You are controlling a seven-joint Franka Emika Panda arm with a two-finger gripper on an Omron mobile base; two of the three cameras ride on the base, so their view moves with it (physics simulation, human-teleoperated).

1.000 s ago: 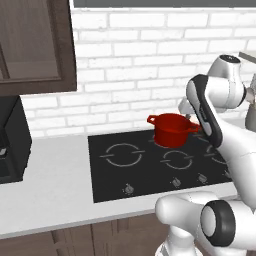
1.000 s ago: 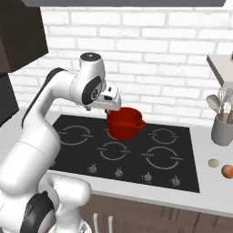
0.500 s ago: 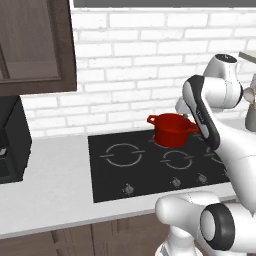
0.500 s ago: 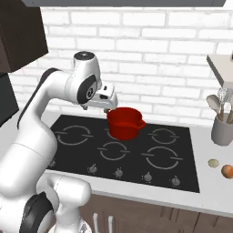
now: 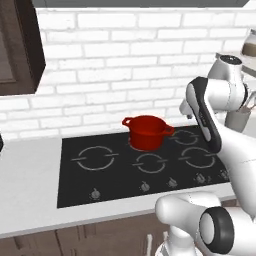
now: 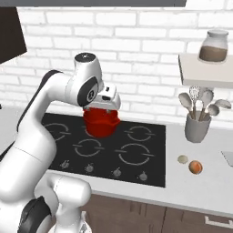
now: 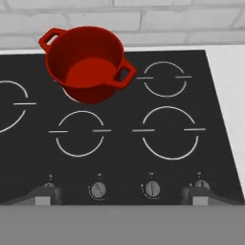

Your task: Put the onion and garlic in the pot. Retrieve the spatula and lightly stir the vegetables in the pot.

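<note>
**Pot empty, vegetables waiting at the far right of the counter**

We see the pot standing on the hob, toward its back edge and midway between left and right, and nothing lies inside it. The gripper hangs above the hob's front edge, over the knobs, with its jaws spread wide and nothing between them.

The onion rests on the counter right of the hob's right edge, near the front, and just beside it on the left lies a paler, smaller bulb that we take for the garlic. We judge both light and firm, but round and smooth, so they may roll or slip; we would close across the widest part from above, squarely. The garlic, being small, leaves little room for error.

The utensil cup stands toward the back edge of the counter, behind the two bulbs, with several grey utensils in it; we cannot tell which one is the spatula.

The counter is flat and pale. A white brick wall runs behind it, and a shelf above the cup carries a jar.
</note>
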